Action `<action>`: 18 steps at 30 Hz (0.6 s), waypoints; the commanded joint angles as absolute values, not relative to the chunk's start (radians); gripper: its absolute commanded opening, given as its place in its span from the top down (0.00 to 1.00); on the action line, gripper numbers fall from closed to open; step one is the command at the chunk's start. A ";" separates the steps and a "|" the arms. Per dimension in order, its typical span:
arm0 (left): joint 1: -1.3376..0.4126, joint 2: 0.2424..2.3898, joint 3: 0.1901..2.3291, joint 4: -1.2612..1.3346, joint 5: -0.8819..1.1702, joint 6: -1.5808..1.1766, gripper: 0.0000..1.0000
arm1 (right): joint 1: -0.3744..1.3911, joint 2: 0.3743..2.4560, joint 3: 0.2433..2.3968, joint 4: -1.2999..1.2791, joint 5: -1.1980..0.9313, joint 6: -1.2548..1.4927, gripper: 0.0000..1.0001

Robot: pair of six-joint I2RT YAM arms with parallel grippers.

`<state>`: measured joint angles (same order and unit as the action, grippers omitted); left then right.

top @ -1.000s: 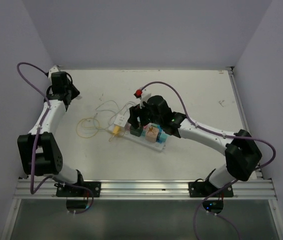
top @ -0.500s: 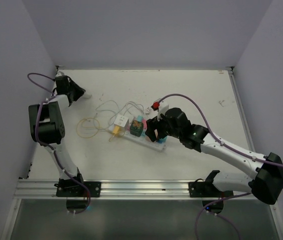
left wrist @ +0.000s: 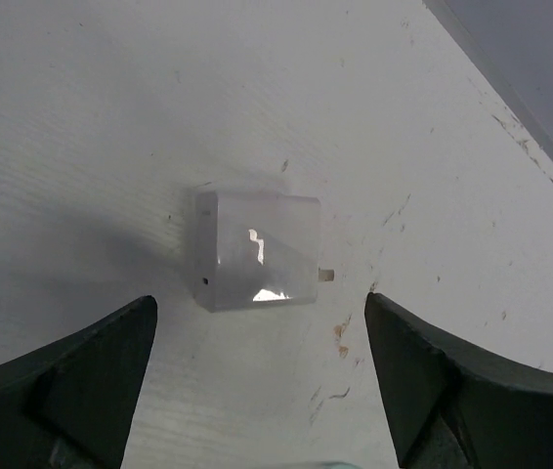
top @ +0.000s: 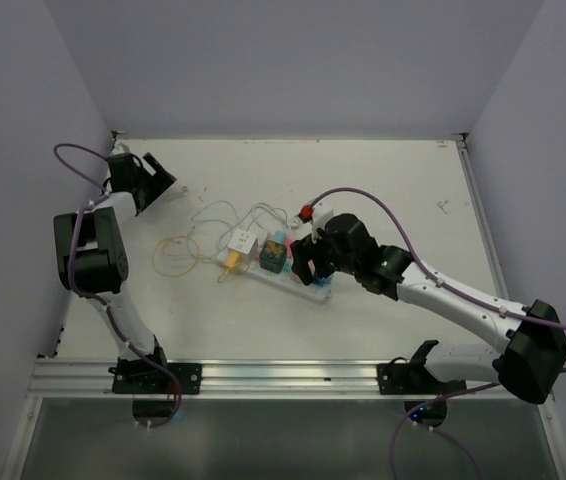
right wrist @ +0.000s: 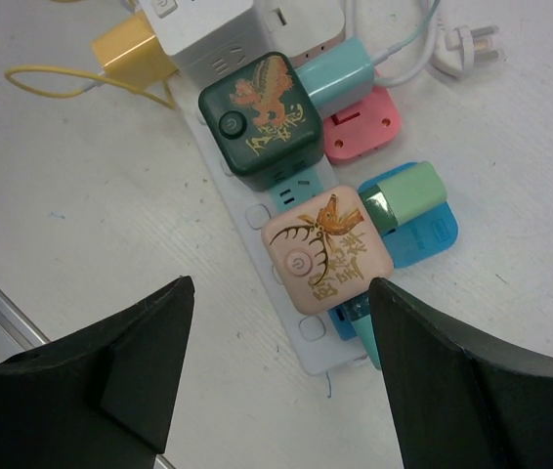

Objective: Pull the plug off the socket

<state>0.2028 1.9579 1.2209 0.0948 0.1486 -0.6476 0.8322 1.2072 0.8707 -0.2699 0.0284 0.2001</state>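
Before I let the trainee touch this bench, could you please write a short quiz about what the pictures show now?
1. True or false: the right gripper is shut on a plug.
2. What does the left gripper hover over? A) a spoon B) a small white cube C) a blue cup
3. Fill in: on the power strip, the cube plug beside the pink deer plug is dark ____.

Key: 1 false, its fingers are wide apart above the plugs; 2 B; 3 green.
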 commanded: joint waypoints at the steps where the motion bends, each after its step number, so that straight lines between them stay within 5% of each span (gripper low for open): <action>1: 0.210 1.814 1.194 0.051 0.112 -0.572 0.09 | 0.835 1.244 0.965 -0.276 0.003 0.134 0.24; 8: 0.158 1.556 1.066 -0.139 0.068 -0.477 0.05 | 0.834 1.379 1.091 -0.278 -0.047 0.072 0.23; 18: -0.192 1.180 0.859 -0.273 -0.032 -0.362 0.08 | 0.834 1.514 1.227 -0.302 -0.051 0.064 0.24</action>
<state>-0.1535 1.2381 0.8944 -0.2001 0.0288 -0.4423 0.8322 1.5009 1.1641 -0.2932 -0.0391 0.0849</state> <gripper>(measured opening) 0.925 0.764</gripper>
